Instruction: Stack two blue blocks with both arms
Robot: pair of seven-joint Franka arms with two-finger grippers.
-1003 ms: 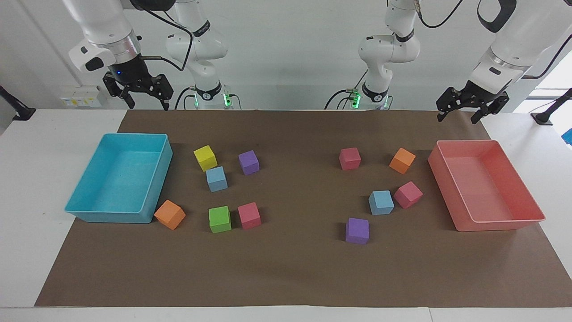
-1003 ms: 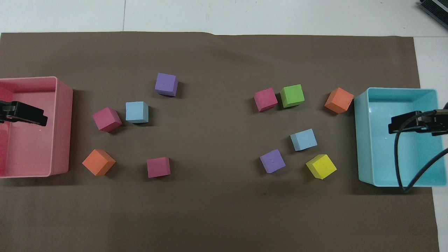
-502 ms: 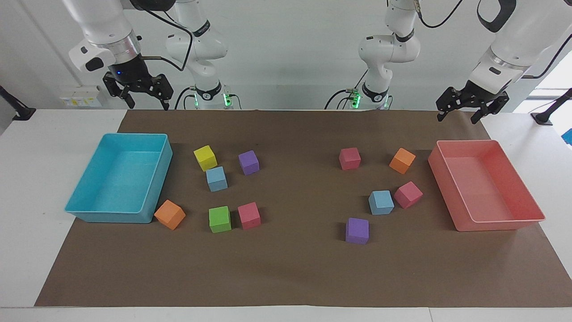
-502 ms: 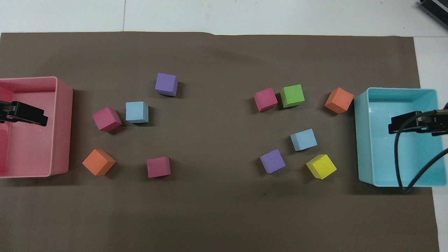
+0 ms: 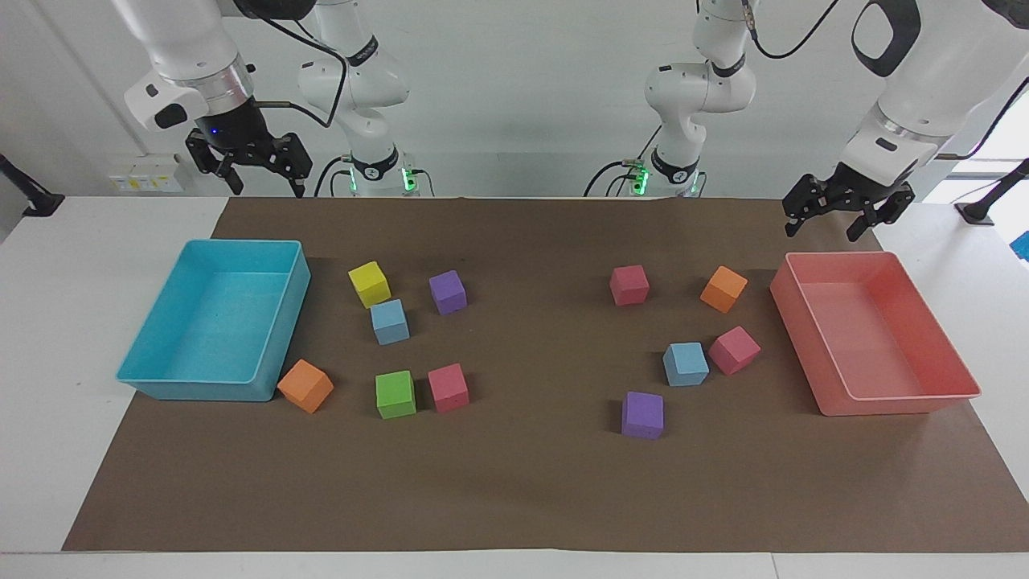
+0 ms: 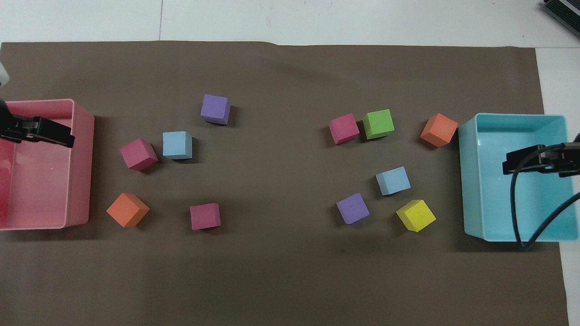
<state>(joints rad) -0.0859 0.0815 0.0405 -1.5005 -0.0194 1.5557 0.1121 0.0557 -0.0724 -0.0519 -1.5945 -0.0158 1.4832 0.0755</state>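
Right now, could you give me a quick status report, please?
Both grippers open, raised, empty. Two blue blocks apart on mat, unstacked. Pink cube crowds one.

In the overhead view the edge cuts off the pink tray (image 6: 68, 222) and both arms.

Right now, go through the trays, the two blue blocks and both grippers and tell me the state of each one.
Cyan tray: empty, upright.
Pink tray: empty, upright.
Blue block beside the yellow block: flat on the mat, unstacked.
Blue block beside the pink block: flat on the mat, unstacked.
Left gripper: open, empty, raised over the pink tray.
Right gripper: open, empty, raised over the cyan tray.
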